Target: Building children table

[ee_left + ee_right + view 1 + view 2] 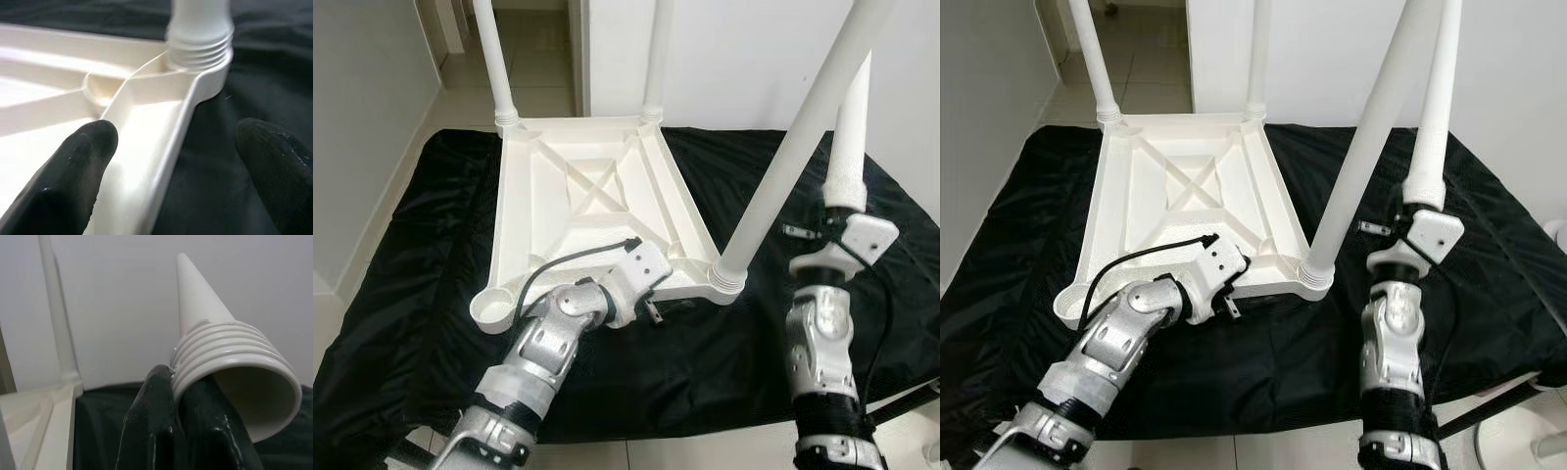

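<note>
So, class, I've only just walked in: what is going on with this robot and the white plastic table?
A white children's table top lies upside down on a black cloth. Three legs are screwed into its corners; the near-left socket is empty. The left gripper, fingers open, straddles the near edge of the top beside the near-right leg. The right gripper is shut on the threaded end of the fourth leg, holding it at a slant, off to the right, not yet fitted.

Both eye views reach me bright and evenly lit, sharp throughout, with only soft shadows on the black cloth (411,255). My left wrist view is softer (its fingers (73,171) blur up close), with whitish glare on the plastic.
</note>
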`<state>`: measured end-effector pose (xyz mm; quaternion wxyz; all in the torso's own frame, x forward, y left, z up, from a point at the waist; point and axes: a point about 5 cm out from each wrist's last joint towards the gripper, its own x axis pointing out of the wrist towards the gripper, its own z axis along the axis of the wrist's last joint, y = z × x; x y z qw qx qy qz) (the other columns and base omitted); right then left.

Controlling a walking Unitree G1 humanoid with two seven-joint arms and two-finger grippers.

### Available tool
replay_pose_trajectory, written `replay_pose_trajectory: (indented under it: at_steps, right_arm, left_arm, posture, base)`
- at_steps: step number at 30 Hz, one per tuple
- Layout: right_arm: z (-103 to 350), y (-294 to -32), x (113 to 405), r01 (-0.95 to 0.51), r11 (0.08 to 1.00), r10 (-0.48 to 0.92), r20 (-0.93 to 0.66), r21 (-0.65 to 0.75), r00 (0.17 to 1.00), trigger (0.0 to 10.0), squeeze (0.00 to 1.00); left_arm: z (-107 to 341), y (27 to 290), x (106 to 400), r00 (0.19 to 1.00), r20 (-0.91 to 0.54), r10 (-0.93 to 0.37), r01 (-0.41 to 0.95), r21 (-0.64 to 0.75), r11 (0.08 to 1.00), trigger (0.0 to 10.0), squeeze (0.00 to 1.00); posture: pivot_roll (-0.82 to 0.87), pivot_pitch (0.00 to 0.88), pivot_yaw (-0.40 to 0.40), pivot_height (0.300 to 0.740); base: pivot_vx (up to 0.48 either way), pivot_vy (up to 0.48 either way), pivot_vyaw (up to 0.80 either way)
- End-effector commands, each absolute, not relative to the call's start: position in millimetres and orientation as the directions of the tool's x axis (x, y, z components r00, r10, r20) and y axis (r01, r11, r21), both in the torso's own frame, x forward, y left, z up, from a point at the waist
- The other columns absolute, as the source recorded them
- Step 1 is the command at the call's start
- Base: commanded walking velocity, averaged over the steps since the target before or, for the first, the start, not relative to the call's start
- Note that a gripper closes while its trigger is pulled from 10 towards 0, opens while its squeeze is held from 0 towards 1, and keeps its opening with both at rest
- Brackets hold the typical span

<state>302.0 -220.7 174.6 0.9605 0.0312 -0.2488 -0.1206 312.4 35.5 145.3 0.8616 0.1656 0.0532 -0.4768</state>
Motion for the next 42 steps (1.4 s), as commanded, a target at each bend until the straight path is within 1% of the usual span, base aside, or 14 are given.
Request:
replay_pose_trajectory:
  at_steps: [1,2,5,10,11,12,15,16,19,20,21,32,39,42]
  right_arm:
    - [179.7,-222.7,301.1,0.224,0.966,-0.26,0.487,0.131,0.834,10.0,0.0]
    - [176.5,-223.1,299.4,0.232,0.964,-0.267,0.477,0.132,0.838,10.0,0.0]
    - [175.1,-224.2,298.6,0.237,0.962,-0.273,0.472,0.134,0.839,10.0,0.0]
    - [172.2,-228.5,296.7,0.258,0.958,-0.287,0.456,0.126,0.842,10.0,0.0]
    - [172.1,-229.6,296.3,0.263,0.957,-0.29,0.454,0.122,0.842,10.0,0.0]
    - [172.0,-230.6,296.0,0.267,0.956,-0.292,0.453,0.119,0.842,10.0,0.0]
    - [172.0,-230.6,296.0,0.267,0.956,-0.292,0.453,0.119,0.842,10.0,0.0]
    - [171.8,-231.3,295.6,0.27,0.956,-0.293,0.451,0.118,0.843,10.0,0.0]
    - [171.7,-231.9,295.3,0.272,0.955,-0.295,0.45,0.116,0.843,10.0,0.0]
    - [171.6,-232.6,295.0,0.276,0.955,-0.297,0.447,0.113,0.844,10.0,0.0]
    - [171.7,-232.9,294.8,0.278,0.954,-0.298,0.446,0.111,0.844,10.0,0.0]
    - [173.2,-233.7,295.3,0.287,0.953,-0.301,0.447,0.1,0.843,10.0,0.0]
    - [174.6,-234.0,295.7,0.293,0.951,-0.306,0.448,0.1,0.84,10.0,0.0]
    - [174.4,-233.0,295.4,0.297,0.949,-0.31,0.449,0.101,0.838,10.0,0.0]
  left_arm:
    - [145.1,45.0,323.6,0.731,-0.215,-0.647,0.681,0.289,0.673,10.0,0.0]
    - [142.5,52.0,329.5,0.761,-0.24,-0.603,0.649,0.293,0.702,10.0,0.0]
    - [139.7,56.2,331.9,0.773,-0.26,-0.579,0.635,0.315,0.706,10.0,0.0]
    - [131.7,65.2,333.1,0.765,-0.323,-0.557,0.644,0.347,0.682,10.0,0.0]
    - [129.9,65.5,330.7,0.746,-0.338,-0.574,0.666,0.354,0.656,7.1,0.0]
    - [128.6,65.8,328.3,0.729,-0.349,-0.588,0.684,0.367,0.63,5.7,0.0]
    - [128.6,65.8,328.3,0.729,-0.349,-0.588,0.684,0.367,0.63,5.7,0.0]
    - [127.7,65.9,326.8,0.719,-0.357,-0.597,0.695,0.376,0.613,4.2,0.0]
    - [126.6,66.0,325.9,0.711,-0.365,-0.601,0.703,0.375,0.604,3.7,0.0]
    - [125.1,65.8,326.2,0.705,-0.378,-0.6,0.709,0.36,0.606,0.5,0.0]
    - [124.5,64.8,326.4,0.7,-0.385,-0.601,0.714,0.358,0.602,0.0,0.0]
    - [125.2,50.3,327.6,0.681,-0.388,-0.621,0.732,0.365,0.575,0.0,0.0]
    - [133.3,30.3,326.9,0.665,-0.36,-0.655,0.746,0.368,0.555,0.0,0.0]
    - [139.0,14.9,325.1,0.651,-0.344,-0.677,0.756,0.368,0.541,0.0,0.0]
  posture:
    - [-0.04,0.0,-0.004,0.74]
    - [-0.04,0.0,-0.002,0.74]
    - [-0.04,0.0,-0.001,0.74]
    - [-0.05,0.0,-0.001,0.74]
    - [-0.05,0.0,-0.001,0.74]
    - [-0.05,0.0,-0.001,0.74]
    - [-0.05,0.0,-0.001,0.74]
    - [-0.05,0.0,-0.001,0.74]
    - [-0.05,0.0,-0.001,0.74]
    - [-0.05,0.0,-0.002,0.74]
    - [-0.05,0.0,-0.002,0.74]
    - [-0.06,0.0,0.001,0.74]
    - [-0.07,0.0,0.005,0.74]
    - [-0.07,0.0,0.012,0.74]
  base:
    - [0.0,0.0,0.0]
    - [0.0,0.0,0.0]
    - [0.0,0.0,0.0]
    - [0.0,0.0,0.0]
    - [0.0,0.0,0.0]
    - [0.0,0.0,0.0]
    - [0.0,0.0,0.0]
    - [0.0,0.0,0.0]
    - [0.0,0.0,0.0]
    - [0.0,0.0,0.0]
    - [0.0,0.0,0.0]
    - [0.0,0.0,0.0]
    - [0.0,0.0,0.0]
    - [0.0,0.0,0.0]
